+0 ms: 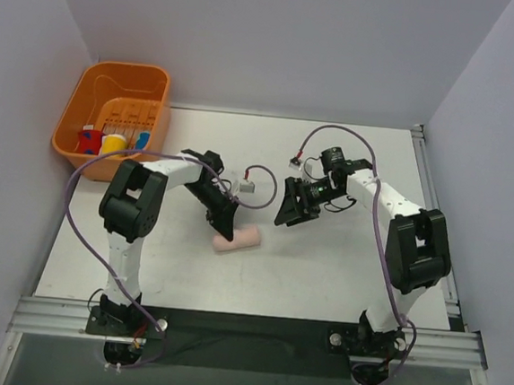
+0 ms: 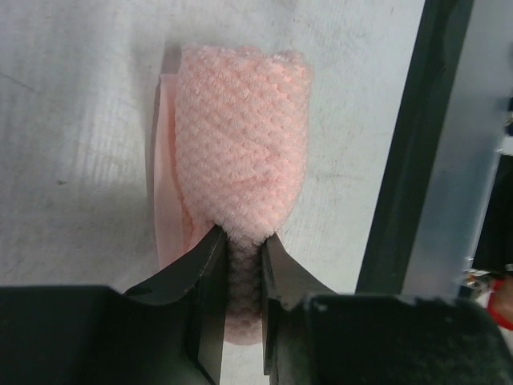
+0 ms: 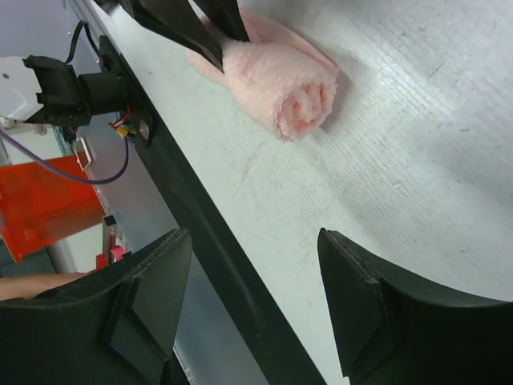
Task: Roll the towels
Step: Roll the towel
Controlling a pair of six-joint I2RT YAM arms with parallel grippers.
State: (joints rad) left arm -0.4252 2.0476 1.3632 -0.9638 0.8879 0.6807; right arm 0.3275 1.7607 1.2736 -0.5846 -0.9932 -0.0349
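– One pale pink fluffy towel [image 1: 242,240], rolled, lies on the tabletop [image 1: 339,281] right of the orange plastic basket [image 1: 70,115]; left jaws clamp its end.
– Right jaws stand apart. Release gently, or it unrolls.

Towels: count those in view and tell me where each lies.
1. The pink towel, rolled up, lies on the table near its middle, one end pinched by the left gripper. No second towel shows; one may be hidden in the orange basket.
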